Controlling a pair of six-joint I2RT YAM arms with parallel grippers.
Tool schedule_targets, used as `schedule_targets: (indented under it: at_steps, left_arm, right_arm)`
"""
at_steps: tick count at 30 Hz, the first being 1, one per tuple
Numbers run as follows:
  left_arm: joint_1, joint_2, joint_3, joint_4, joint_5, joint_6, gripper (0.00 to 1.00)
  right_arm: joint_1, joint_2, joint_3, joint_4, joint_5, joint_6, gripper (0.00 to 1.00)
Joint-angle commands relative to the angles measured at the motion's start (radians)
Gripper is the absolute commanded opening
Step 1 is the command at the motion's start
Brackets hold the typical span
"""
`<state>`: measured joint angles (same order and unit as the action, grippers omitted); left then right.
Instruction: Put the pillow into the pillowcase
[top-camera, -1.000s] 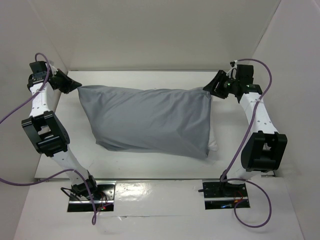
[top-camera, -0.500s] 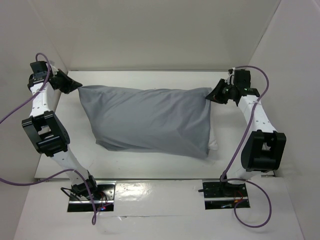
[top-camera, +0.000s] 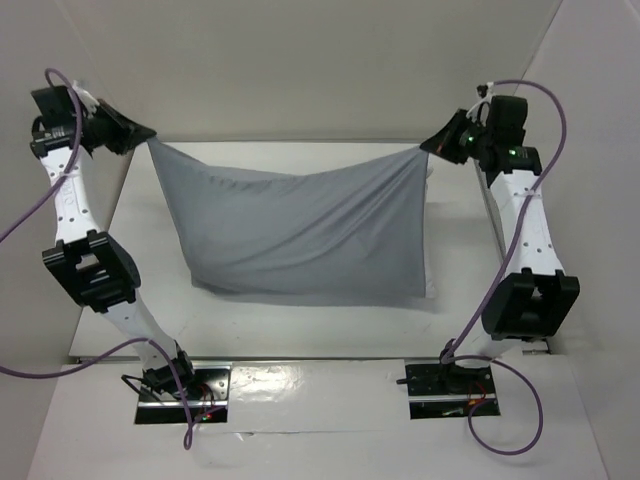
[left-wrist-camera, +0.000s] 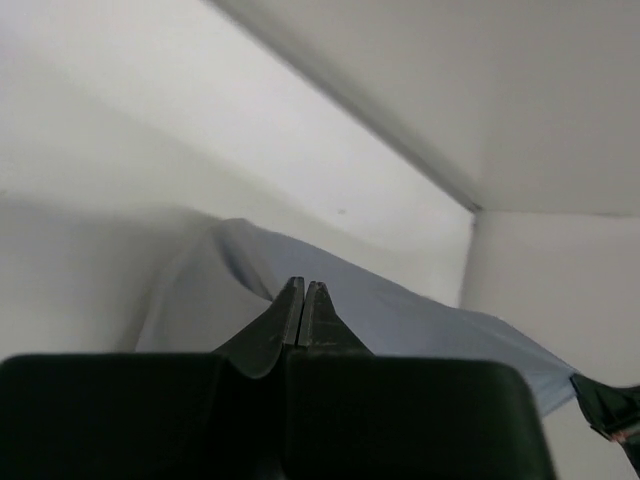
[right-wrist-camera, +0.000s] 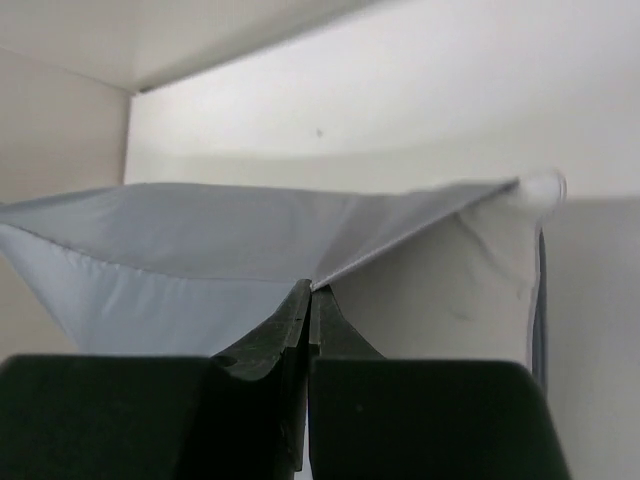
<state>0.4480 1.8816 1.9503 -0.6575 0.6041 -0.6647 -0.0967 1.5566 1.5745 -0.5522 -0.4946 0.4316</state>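
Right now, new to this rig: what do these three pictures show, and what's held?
Two robot arms, left and right, are bolted at the near edge of a white table. The wide picture is from a fixed camera above and behind them; the other two are wrist cameras looking past their own shut jaws. The left gripper and right gripper each pinch a corner of the grey pillowcase, stretched between them. The pale inside shows at its open right end.

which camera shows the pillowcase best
The top external view: it shows the whole pillowcase stretched between the left gripper and right gripper. Each wrist view shows the pinched corner and only part of the grey cloth beyond.
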Motion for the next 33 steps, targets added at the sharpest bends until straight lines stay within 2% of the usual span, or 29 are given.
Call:
schedule_targets:
  at_steps: [1,3,5,9,11,13,15,17,19,21,24,27,30,33]
  left_arm:
    - [0.032,-0.033,0.238,-0.008,0.175,-0.071,0.00]
    - [0.069,-0.045,0.312,0.008,0.235,-0.153,0.00]
    - [0.098,-0.079,0.334,0.111,0.308,-0.260,0.00]
    - [0.172,-0.190,0.159,0.393,0.387,-0.450,0.00]
    - [0.172,-0.181,0.169,0.441,0.436,-0.490,0.00]
    - [0.181,-0.180,0.187,0.472,0.448,-0.522,0.00]
    - [0.196,-0.203,0.173,0.489,0.448,-0.523,0.00]
    - [0.196,-0.214,0.162,0.454,0.427,-0.498,0.00]
    - [0.196,-0.214,0.122,0.443,0.427,-0.489,0.00]
    - [0.205,-0.228,0.072,0.443,0.447,-0.478,0.00]
    - [0.257,-0.280,0.049,0.431,0.457,-0.455,0.00]
    - [0.317,-0.320,0.029,0.403,0.447,-0.431,0.00]
    - [0.301,-0.338,-0.013,0.343,0.387,-0.360,0.00]
    - [0.256,-0.305,-0.106,0.299,0.352,-0.287,0.00]
  right_arm:
    - [-0.021,-0.111,0.200,0.014,0.004,0.004,0.00]
    - [-0.032,-0.183,0.242,0.014,0.094,-0.005,0.00]
    - [-0.032,-0.226,0.233,0.024,0.135,-0.043,0.00]
    - [-0.050,-0.257,0.122,0.019,0.246,-0.079,0.00]
    - [-0.087,-0.195,0.245,-0.029,0.138,-0.054,0.00]
    - [-0.087,-0.204,0.326,0.006,0.128,-0.028,0.00]
    - [-0.078,-0.204,0.459,0.006,0.154,-0.028,0.00]
    - [-0.078,-0.217,0.481,0.006,0.175,-0.039,0.00]
    - [-0.067,-0.239,0.360,0.015,0.198,-0.039,0.00]
    - [-0.067,-0.248,0.308,-0.026,0.209,-0.048,0.00]
    - [-0.067,-0.283,0.308,-0.051,0.221,-0.057,0.00]
    - [-0.043,-0.305,0.346,-0.086,0.301,-0.086,0.00]
    - [-0.020,-0.314,0.262,-0.086,0.315,-0.096,0.00]
    - [-0.020,-0.335,0.086,-0.063,0.315,-0.096,0.00]
